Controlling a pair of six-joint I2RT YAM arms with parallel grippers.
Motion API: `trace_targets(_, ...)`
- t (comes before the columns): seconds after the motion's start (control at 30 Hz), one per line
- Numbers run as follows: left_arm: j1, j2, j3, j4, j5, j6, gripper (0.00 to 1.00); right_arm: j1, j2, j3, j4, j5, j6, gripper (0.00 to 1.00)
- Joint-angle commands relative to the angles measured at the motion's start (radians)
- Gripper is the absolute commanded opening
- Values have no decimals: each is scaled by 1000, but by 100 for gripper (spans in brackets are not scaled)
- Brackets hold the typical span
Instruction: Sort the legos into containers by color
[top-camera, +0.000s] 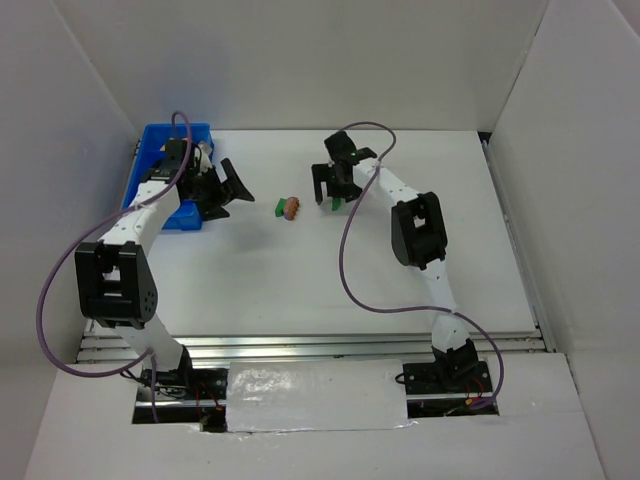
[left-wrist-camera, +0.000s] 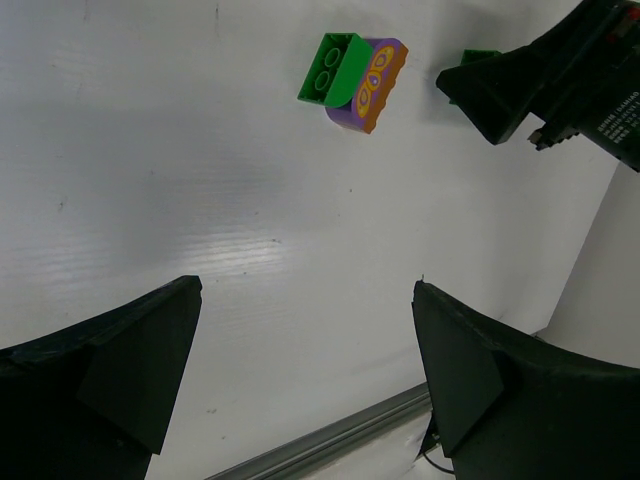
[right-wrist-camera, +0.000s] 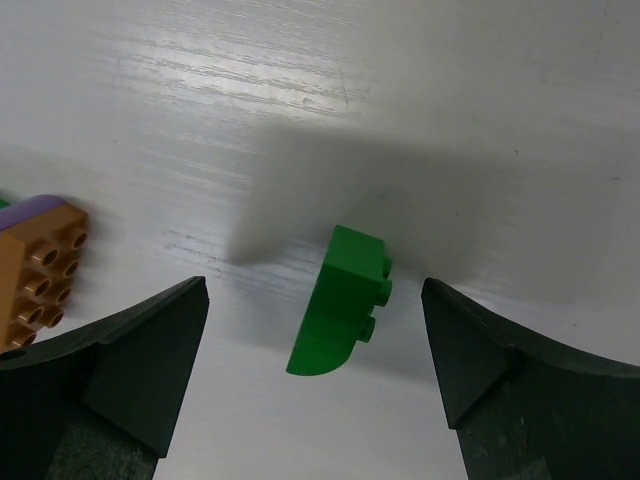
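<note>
Right wrist view: looks down on a small green block of smooth hard plastic, tipped on its side on the matte white table, round studs jutting from one face, lower end rounded. Straddles it with the right end effector spread wide, black wedge-shaped fingers on either side, clear of the plastic, gripping nothing. At the left edge, shows a stacked piece, an orange studded plate over a purple layer.

Left wrist view: catches that stacked piece from its other side, purple with an orange scalloped rim and oval markings, touching a second green block with two hollow tubes showing. Keeps the left end effector wide apart as well, empty, above bare, faintly grained table.

Top external view: places the left end effector just beside the bright blue bin at the far left, glossy rectangular plastic, contents largely hidden by the arm. Puts all loose pieces mid-table, well apart from the bin.
</note>
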Motion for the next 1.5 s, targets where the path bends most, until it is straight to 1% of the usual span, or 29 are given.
trace_targets(0.0,6,-51,-3,47,36,-18,100,-4,4,30,-24,50,-14,94)
trace_targets(0.07,6,-48,1,43,38,-16,99,-1,1,21,-11,39,-12,94)
trace_targets(0.13,6,-50,7,40,33,-12,100,3,2,12,-16,51,-6,90)
trace_targets(0.23,6,-54,9,35,24,-4,100,6,-10,-22,1,86,-3,83)
trace_targets(0.27,4,-56,8,38,21,-4,100,5,-6,-17,2,97,0,81)
trace_targets(0.33,6,-56,0,44,28,-9,100,6,8,20,-11,105,9,74)
trace_targets(0.4,6,-51,-6,54,38,-13,100,5,24,32,-16,87,15,55)
trace_targets(0.43,6,-51,1,52,38,-15,100,6,25,34,-16,79,20,33)
trace_targets(0.47,6,-48,7,48,35,-12,100,8,24,32,-16,76,21,24)
trace_targets(0.53,4,-44,23,29,19,-4,100,17,2,11,-13,77,24,12)
trace_targets(0.57,4,-41,40,23,13,-1,99,19,-9,3,-7,71,29,2)
trace_targets(0.6,6,-30,49,11,9,0,100,23,-24,-17,-4,41,34,0)
trace_targets(0.7,6,8,115,-17,10,-12,100,25,-111,-58,25,-44,29,0)
trace_targets(0.73,6,19,160,-26,39,-15,100,26,-174,-74,42,-124,20,0)
trace_targets(0.8,6,56,216,-38,77,-35,100,31,-243,-113,80,-240,-17,0)
trace_targets(0.83,6,67,263,-40,102,-42,100,37,-300,-150,113,-375,-32,0)
trace_targets(0.87,4,76,283,-35,152,-59,100,42,-321,-158,119,-436,-46,0)
trace_targets(0.97,-9,100,334,-26,238,-102,100,74,-368,-158,127,-574,-81,0)
trace_targets(1.03,-26,110,350,-22,272,-124,100,103,-375,-140,121,-627,-103,0)
trace_targets(1.07,-34,110,350,-5,304,-150,99,114,-377,-132,118,-624,-106,0)
trace_targets(1.17,-57,100,311,18,326,-185,97,138,-389,-109,127,-616,-98,0)
trace_targets(1.23,-66,99,275,34,349,-205,96,150,-423,-140,191,-610,-78,0)
trace_targets(1.33,-82,88,251,72,381,-227,94,175,-455,-181,222,-534,-98,0)
trace_targets(1.4,-101,87,271,48,360,-217,92,178,-455,-181,217,-495,-98,0)
trace_targets(1.43,-106,85,274,41,355,-210,90,178,-457,-183,219,-472,-86,0)
trace_targets(1.47,-114,78,271,38,352,-211,89,178,-469,-196,234,-429,-84,0)
